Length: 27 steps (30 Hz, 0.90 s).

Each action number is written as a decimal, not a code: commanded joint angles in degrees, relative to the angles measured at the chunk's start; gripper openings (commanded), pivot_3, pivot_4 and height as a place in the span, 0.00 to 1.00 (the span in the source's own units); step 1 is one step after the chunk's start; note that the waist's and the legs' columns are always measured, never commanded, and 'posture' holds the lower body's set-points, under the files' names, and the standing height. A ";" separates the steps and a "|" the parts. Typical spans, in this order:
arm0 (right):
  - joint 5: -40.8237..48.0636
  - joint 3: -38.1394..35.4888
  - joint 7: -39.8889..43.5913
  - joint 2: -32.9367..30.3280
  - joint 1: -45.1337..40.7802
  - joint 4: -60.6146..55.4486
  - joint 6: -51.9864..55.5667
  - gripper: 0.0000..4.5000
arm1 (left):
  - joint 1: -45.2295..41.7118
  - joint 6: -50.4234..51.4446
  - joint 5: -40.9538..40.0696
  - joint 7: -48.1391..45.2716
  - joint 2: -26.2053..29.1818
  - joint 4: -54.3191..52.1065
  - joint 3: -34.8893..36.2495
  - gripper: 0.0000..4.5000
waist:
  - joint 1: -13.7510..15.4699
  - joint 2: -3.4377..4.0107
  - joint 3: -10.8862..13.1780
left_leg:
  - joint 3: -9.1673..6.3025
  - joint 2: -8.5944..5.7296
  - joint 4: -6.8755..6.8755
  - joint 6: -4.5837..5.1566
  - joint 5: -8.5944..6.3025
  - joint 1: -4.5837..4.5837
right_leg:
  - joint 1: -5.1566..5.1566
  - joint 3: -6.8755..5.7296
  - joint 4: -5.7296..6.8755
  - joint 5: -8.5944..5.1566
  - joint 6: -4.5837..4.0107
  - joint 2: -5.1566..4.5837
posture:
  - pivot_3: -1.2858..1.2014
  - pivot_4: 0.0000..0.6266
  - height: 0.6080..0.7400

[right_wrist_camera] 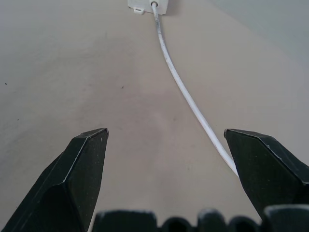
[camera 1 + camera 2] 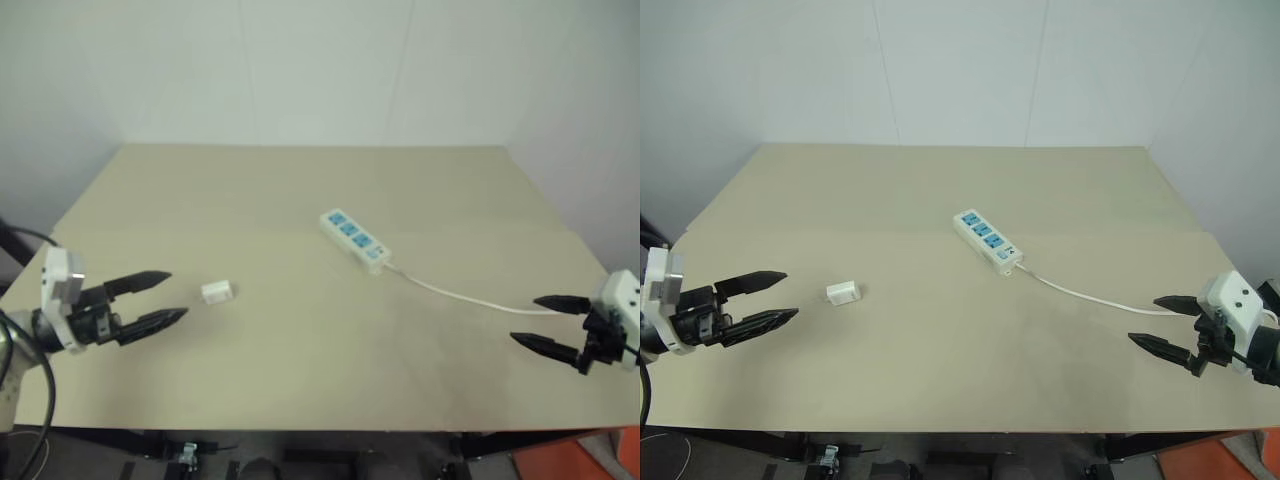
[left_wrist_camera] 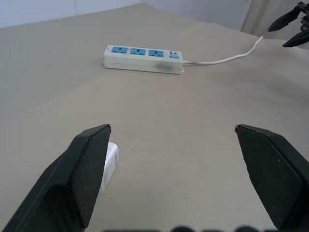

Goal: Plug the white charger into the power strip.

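The white charger (image 2: 217, 292) lies on the beige table (image 2: 300, 380), left of centre. My left gripper (image 2: 170, 297) hovers open just to its left, fingertips a short way from it; in the left wrist view the charger (image 3: 110, 159) peeks out beside one finger (image 3: 87, 169). The power strip (image 2: 354, 239) lies diagonally at mid-table, blue sockets up, also seen as the power strip (image 3: 143, 58). Its thin white cord (image 2: 455, 293) runs right toward my right gripper (image 2: 532, 320), which is open above the table's right edge with the cord (image 1: 188, 96) passing between its fingers' line of sight.
White walls (image 2: 320, 70) stand behind the table's far edge. An orange object (image 2: 590, 460) sits below the table's front right corner. Dark cables (image 2: 25, 240) hang off the left side.
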 commanded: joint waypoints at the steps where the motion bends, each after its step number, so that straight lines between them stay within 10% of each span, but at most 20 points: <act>1: 0.48 -2.16 -0.66 -0.07 -0.81 -0.84 -0.41 1.00 | 0.42 0.47 -0.39 0.63 0.91 -2.15 1.44 0.99 | 0.02 0.00 0.00 | 0.00 0.00 0.00 0.00 0.00 0.00 | 0.00 0.00 0.00 0.00 0.00 0.00 | 0.52 0.24 1.00; 17: 0.30 -1.22 -0.49 0.27 -1.85 0.12 -0.66 1.00 | 1.69 0.67 -0.39 0.93 0.94 -3.11 1.84 0.99 | 0.02 0.00 0.00 | 0.00 0.00 0.00 0.00 0.00 0.00 | 0.00 0.00 0.00 0.00 0.00 0.00 | 0.52 0.24 1.00; 27: -10.43 19.30 -13.86 19.27 -29.18 12.02 -4.05 1.00 | -2.91 -0.09 2.36 2.94 0.50 -2.42 -2.99 0.99 | -1.66 -0.01 0.04 | 0.02 0.06 0.00 -0.03 0.02 0.15 | 0.00 0.10 0.16 0.02 -0.03 0.11 | 0.52 0.24 1.00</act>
